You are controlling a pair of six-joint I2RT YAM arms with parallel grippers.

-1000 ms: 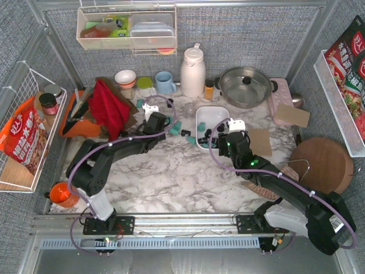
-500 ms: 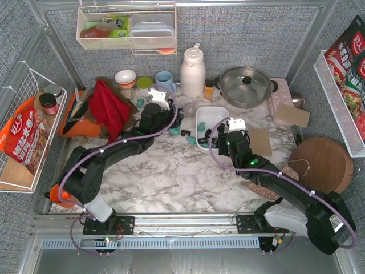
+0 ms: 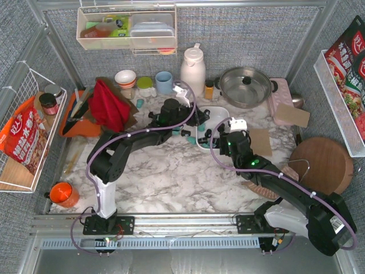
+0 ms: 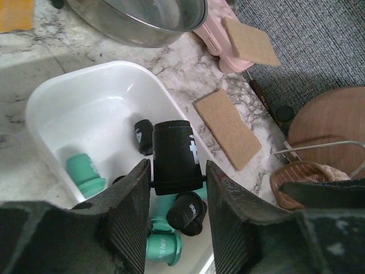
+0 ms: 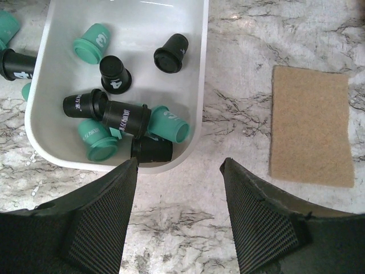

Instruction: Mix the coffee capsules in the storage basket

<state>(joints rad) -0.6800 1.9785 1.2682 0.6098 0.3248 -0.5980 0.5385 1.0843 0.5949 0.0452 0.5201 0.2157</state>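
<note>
Holds a black capsule (image 4: 173,157) clamped in the left hand (image 4: 174,171) over the storage basket (image 4: 85,65), apparently to drop among the coffee capsules (image 5: 117,117), with right hand (image 5: 178,162) apart, empty, nearby.

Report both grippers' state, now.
The left gripper is closed on a black coffee capsule.
The right gripper is open, holding nothing.

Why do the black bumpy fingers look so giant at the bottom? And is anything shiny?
Left wrist view: the fingers of the left hand sit right by the lens, so they loom large; the black capsule they pinch looks sharp, and the steel pan gleams. Right wrist view: the open fingers of the right hand loom likewise, and light glints off the glossy wall of the storage basket.
</note>
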